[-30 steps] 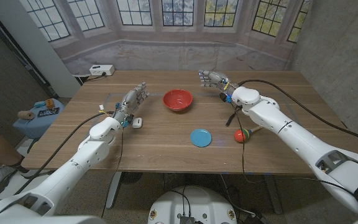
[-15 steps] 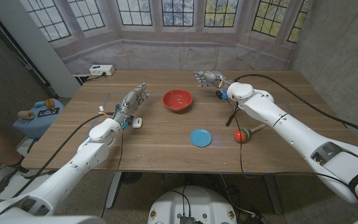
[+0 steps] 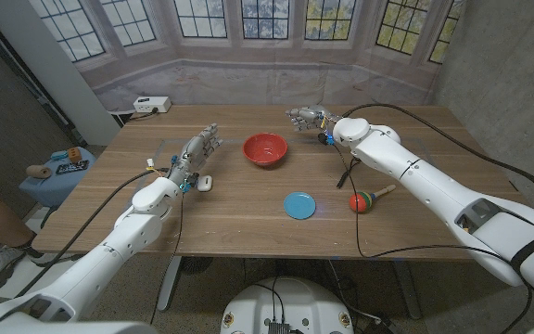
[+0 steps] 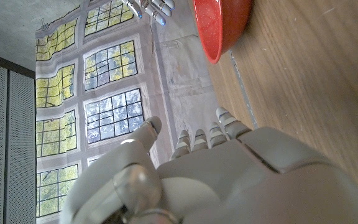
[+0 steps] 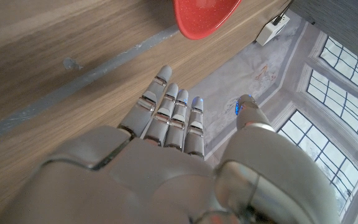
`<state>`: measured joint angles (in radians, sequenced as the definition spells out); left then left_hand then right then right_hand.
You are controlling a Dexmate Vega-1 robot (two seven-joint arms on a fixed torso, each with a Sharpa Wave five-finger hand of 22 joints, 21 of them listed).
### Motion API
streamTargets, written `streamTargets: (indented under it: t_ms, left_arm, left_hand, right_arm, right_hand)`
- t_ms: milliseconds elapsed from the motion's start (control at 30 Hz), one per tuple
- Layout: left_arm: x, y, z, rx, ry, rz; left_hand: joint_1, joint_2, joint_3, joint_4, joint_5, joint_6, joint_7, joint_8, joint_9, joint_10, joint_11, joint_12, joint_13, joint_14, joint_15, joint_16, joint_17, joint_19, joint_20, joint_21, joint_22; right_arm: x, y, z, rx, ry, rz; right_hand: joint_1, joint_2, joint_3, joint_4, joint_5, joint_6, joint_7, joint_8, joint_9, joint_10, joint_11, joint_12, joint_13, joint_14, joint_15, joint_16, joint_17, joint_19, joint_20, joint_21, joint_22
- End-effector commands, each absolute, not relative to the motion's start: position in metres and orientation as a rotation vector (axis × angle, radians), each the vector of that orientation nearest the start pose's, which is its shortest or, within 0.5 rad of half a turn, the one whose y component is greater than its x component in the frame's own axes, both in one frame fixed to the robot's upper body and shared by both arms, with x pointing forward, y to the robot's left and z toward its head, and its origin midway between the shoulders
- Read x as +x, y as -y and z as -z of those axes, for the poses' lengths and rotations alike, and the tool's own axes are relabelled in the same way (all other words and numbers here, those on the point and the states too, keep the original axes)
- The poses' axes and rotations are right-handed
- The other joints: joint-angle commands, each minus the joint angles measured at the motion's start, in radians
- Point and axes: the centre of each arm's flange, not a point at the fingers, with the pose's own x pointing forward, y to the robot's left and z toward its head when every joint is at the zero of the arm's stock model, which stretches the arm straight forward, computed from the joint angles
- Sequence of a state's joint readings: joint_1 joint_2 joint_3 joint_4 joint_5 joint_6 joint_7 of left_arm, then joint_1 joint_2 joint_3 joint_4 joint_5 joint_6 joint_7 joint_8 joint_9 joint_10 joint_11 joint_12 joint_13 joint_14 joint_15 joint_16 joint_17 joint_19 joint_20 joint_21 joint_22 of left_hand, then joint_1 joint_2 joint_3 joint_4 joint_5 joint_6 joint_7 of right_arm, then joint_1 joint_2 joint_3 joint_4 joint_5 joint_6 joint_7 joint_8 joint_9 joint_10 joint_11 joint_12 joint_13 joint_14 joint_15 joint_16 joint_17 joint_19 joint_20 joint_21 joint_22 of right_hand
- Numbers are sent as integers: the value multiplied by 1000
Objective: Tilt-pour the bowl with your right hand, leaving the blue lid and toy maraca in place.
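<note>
A red bowl (image 3: 265, 148) stands upright on the wooden table, back of centre; it also shows as the red bowl (image 4: 221, 23) and the red bowl (image 5: 205, 15). My right hand (image 3: 306, 117) hovers just right of it, a short gap away, fingers spread and holding nothing. A round blue lid (image 3: 298, 205) lies nearer the front. The toy maraca (image 3: 363, 199), red and green with a wooden handle, lies right of the lid. My left hand (image 3: 199, 147) is left of the bowl, fingers apart, empty. My right hand's fingertips (image 4: 149, 7) show beyond the bowl.
A small white object (image 3: 205, 183) lies on the table by my left wrist. A white box (image 3: 151, 105) sits at the table's back left corner. Black cables (image 3: 345, 173) trail across the table under my right arm.
My right hand has moved left toward the bowl, narrowing the gap. The left arm, bowl, lid and maraca have not moved.
</note>
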<state>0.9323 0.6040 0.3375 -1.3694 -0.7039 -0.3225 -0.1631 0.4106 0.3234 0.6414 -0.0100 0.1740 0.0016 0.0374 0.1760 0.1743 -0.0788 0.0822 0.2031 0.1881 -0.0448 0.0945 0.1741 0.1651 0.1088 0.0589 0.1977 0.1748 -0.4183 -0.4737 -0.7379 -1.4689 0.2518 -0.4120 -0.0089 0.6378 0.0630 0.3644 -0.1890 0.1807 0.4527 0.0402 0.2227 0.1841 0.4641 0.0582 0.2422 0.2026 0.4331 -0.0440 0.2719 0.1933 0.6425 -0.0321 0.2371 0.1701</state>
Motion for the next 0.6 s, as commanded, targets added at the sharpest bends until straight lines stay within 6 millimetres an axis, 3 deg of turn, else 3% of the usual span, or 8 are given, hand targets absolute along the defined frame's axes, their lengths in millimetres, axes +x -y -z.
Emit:
streamTargets:
  t_ms: [33, 333, 600]
  left_arm:
    - [626, -308, 44, 10, 600, 322]
    - [625, -304, 43, 12, 610, 335]
    - [621, -302, 46, 5, 615, 331]
  left_hand:
    - [-157, -171, 2, -6, 3, 6, 6, 9, 3, 8, -1, 4, 3, -3, 4, 3, 3, 0, -3, -1, 1]
    - [-154, -169, 2, -10, 3, 8, 4, 9, 3, 9, -1, 4, 3, -1, 3, 4, 3, 1, -3, -1, 1]
    - [-152, -168, 1, -14, 4, 9, 4, 9, 3, 9, 1, 4, 3, 1, 4, 4, 3, 2, -3, 0, 1]
  right_arm:
    - [671, 118, -93, -720, 325, -244]
    - [671, 108, -101, -811, 268, -217]
    - [670, 98, -105, -850, 222, -215]
  right_hand:
    - [28, -2, 9, 4, -1, 22, 2, 10, 2, 25, 5, 9, 6, 24, -5, 13, 3, 22, 3, 5, 5]
    - [90, -14, 14, 3, -1, 65, 4, 15, 3, 70, 7, 17, 9, 75, -5, 30, 7, 57, 7, 10, 6]
    - [128, -23, 18, 0, -1, 83, 7, 16, 4, 86, 7, 18, 10, 89, -2, 33, 8, 60, 14, 7, 7]
